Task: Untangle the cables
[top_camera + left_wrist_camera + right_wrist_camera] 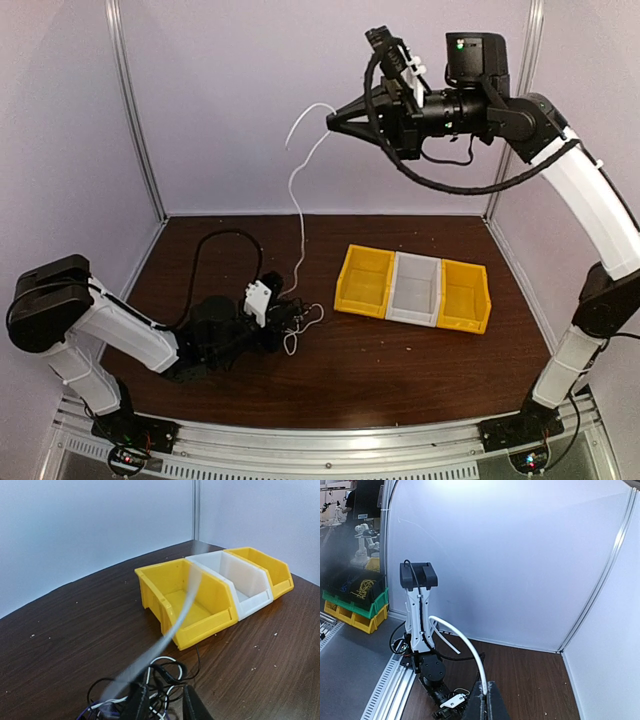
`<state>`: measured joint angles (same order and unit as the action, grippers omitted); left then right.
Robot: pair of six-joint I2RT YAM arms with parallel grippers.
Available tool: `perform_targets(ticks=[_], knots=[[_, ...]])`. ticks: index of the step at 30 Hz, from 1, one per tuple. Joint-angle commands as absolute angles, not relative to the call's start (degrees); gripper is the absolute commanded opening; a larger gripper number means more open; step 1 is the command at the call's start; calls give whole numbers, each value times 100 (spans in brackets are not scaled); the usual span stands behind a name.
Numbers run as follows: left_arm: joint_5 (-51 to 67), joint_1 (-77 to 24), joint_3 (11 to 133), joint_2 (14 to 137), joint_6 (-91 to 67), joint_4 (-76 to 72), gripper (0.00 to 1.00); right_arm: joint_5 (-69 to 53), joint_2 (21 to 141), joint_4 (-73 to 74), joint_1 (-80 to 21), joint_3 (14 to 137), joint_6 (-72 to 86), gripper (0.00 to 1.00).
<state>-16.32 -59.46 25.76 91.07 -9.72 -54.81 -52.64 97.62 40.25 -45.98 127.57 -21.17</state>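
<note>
Left arm: low over the left half of the brown worktop, reaching rightward, its left gripper down at the cable clump.
Left jaws: narrowed onto the cable clump; the left wrist view shows both dark fingers with black and white loops between and just ahead of them.
Cable clump: on the worktop left of centre, small, dark cords knotted with white loops, apart from the bins.
White cable: rises from the clump almost straight up, curving right at the top to the right gripper; in the left wrist view it is a blurred streak crossing in front of the near yellow bin.
Open room, left: bare worktop between the clump and the left wall, and in front toward the near rail.
Bins: yellow bin, white bin, second yellow bin, touching in a row right of centre, well short of the back wall.
Right arm: raised high, forearm pointing left.
Right gripper: jaws pressed together, pinching the white cable near its free end.
</note>
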Motion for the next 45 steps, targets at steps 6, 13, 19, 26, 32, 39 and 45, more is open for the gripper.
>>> perform_targets(ticks=[6,13,19,26,32,39,45], knots=[[-1779,-5601,2225,9460,-1613,-5776,25,-5727,9299,4008,-4140,12965,-1995,0],[-1401,-5603,2265,9089,-1667,-5565,33,-5488,9172,4004,-4126,12471,-2089,0],[-1278,-5652,2778,8528,-1926,-4233,64,-5287,8875,3920,-3940,11750,-2145,0],[-1045,-5759,3075,8064,-2088,-3313,70,-5239,8574,3675,-3486,10833,-2108,0],[-1218,-5761,3358,7524,-2190,-2311,74,-5206,8292,3452,-3045,9969,-2133,0],[-1607,-5743,4989,7542,-1999,-167,84,-5184,8114,3057,-2503,9311,-1923,0],[-1717,-5427,6746,8156,-1988,1311,84,-4927,8153,2760,-2443,9076,-1707,0]])
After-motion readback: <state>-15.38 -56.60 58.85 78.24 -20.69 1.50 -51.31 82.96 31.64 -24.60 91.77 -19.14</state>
